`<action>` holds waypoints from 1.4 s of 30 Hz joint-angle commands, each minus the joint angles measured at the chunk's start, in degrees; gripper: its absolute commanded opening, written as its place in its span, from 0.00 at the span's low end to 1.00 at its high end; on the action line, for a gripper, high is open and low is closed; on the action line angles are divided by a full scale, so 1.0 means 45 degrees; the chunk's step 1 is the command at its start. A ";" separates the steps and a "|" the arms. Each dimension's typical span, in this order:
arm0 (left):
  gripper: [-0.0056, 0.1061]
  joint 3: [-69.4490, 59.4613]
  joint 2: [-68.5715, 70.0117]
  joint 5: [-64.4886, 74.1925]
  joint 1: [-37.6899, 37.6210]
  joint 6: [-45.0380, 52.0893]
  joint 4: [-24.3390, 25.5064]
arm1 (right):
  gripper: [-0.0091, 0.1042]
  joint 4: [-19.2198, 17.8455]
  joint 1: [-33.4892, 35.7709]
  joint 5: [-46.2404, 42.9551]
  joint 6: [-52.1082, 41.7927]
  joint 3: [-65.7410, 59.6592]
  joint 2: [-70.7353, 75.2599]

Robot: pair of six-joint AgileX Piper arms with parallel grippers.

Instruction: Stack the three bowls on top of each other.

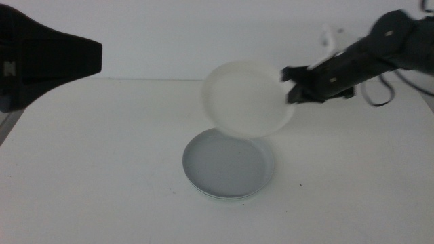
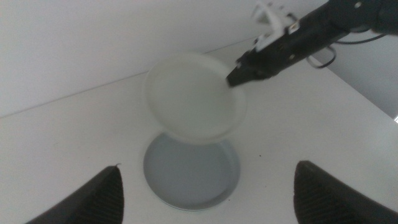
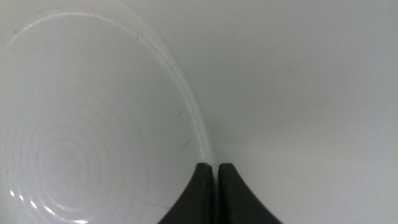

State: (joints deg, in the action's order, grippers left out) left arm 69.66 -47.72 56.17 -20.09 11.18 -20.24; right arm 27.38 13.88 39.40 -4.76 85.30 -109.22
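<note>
My right gripper [image 1: 293, 91] is shut on the rim of the white bowl [image 1: 247, 98] and holds it tilted in the air. In the right wrist view the jaws [image 3: 216, 167] pinch that rim, with the white bowl [image 3: 81, 124] filling one side. Directly below it on the table sits the grey-blue bowl [image 1: 227, 163], nested in the mint green bowl, of which only a thin edge [image 1: 218, 196] shows. The white bowl's lower edge hangs just above the grey-blue bowl's far rim. My left gripper [image 2: 208, 167] is open, held high above the stack [image 2: 189, 174], apart from both.
The white table [image 1: 102, 169] stretches bare around the stack. My left arm [image 1: 41, 57] shows as a dark bulk at the upper left of the middle view. Cables loop off the right arm [image 1: 380, 88] at the upper right.
</note>
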 commanded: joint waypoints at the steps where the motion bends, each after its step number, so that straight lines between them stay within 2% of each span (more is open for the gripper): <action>1: 0.89 -0.0006 0.0021 -0.0165 -0.0040 -0.0019 -0.0041 | 0.06 0.0014 0.0631 0.0037 0.0298 -0.0082 -0.0036; 7: 0.89 -0.0006 0.0021 -0.0218 -0.0040 -0.0019 -0.0041 | 0.06 -0.0411 0.1518 0.0566 0.0483 -0.0134 -0.0451; 19: 0.89 -0.0006 0.0021 -0.0257 -0.0040 -0.0019 -0.0041 | 0.06 -0.0454 0.1514 0.1465 0.0514 -0.0162 -0.1204; 27: 0.89 -0.0006 0.0021 -0.0257 -0.0040 -0.0019 -0.0041 | 0.06 -0.0634 0.1514 0.1257 0.0514 -0.0162 -0.1465; 30: 0.89 -0.0006 0.0021 -0.0257 -0.0040 -0.0019 -0.0041 | 0.16 -0.0686 0.1514 0.1230 0.0366 -0.0162 -0.1465; 33: 0.89 -0.0006 0.0021 -0.0257 -0.0040 -0.0019 -0.0041 | 0.37 -0.0713 0.1514 0.1001 0.0366 -0.0162 -0.1465; 38: 0.89 -0.0006 0.0021 -0.0257 -0.0040 -0.0019 -0.0041 | 0.90 -0.0771 0.1486 0.0966 0.0147 -0.0162 -0.1438; 42: 0.89 -0.0006 0.0021 -0.0257 -0.0040 -0.0019 -0.0041 | 0.90 -0.1400 0.1486 0.1452 -0.0182 0.0093 -0.0573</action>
State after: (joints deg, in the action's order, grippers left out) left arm 69.66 -47.72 55.80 -20.09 11.18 -20.24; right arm 22.75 20.64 45.27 -4.41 84.81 -114.51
